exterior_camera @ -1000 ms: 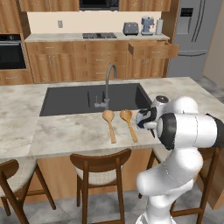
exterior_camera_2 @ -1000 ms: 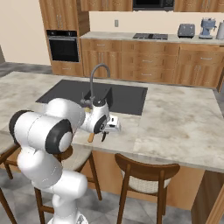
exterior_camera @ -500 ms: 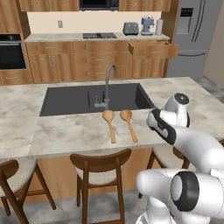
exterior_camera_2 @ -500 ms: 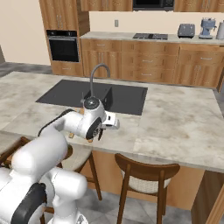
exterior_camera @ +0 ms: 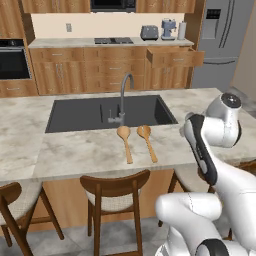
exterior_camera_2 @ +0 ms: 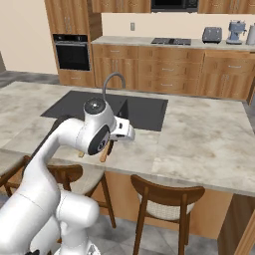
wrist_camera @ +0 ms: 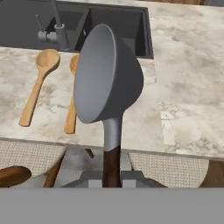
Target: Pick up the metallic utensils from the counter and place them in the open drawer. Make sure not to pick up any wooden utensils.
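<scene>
- Left base view: two wooden spoons [exterior_camera: 136,142] are lying side by side on the desk [exterior_camera: 75,150], just in front of the dark sink [exterior_camera: 110,112] and the grey tap [exterior_camera: 123,97], bowls pointing toward the sink. The white arm is bending over the right part of the desk. On the far cabinet run, the open drawer [exterior_camera: 175,56] is standing pulled out below the toaster [exterior_camera: 149,32], well apart from the arm
- Right base view: the end effector [exterior_camera_2: 112,146] is hanging at the near edge of the desk [exterior_camera_2: 209,139], with a slim dark piece pointing down from it; spoon handle ends are peeking out just beside it
- Hand view: the end effector [wrist_camera: 112,177] is sitting closed on the dark handle of a metallic utensil [wrist_camera: 107,83], a grey spoon-like piece whose broad bowl is rising straight ahead of the fingers. Beyond it the two wooden spoons are resting on the desk, one partly covered by the grey bowl, both apart from the fingers
</scene>
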Robot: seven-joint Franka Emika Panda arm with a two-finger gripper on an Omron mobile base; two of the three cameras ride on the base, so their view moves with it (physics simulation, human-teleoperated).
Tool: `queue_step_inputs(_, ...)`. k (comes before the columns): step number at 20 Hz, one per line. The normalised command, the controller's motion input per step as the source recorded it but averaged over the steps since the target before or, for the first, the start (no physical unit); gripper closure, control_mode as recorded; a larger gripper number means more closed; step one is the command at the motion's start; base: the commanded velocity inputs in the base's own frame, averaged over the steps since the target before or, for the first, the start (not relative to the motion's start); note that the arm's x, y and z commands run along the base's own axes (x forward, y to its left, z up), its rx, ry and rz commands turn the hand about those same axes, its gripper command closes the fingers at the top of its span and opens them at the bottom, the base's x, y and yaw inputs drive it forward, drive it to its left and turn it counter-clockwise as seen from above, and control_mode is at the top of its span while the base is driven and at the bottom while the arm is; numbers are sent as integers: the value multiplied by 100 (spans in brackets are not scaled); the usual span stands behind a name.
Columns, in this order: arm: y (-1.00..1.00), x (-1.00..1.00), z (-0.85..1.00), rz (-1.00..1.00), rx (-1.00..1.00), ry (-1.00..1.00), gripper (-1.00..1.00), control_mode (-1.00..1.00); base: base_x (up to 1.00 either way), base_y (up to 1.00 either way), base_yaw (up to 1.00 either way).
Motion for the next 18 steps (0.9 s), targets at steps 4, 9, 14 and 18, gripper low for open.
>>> queue_step_inputs(4,-5,-78,40,5,0,0,100,-100,0,0,0)
queue_step_inputs(9,1,-38,38,12,1,-2,100,-100,0,0,0)
queue_step_inputs(14,0,-31,34,10,0,-1,100,-100,0,0,0)
queue_step_inputs(18,0,-42,29,8,0,-7,100,-100,0,0,0)
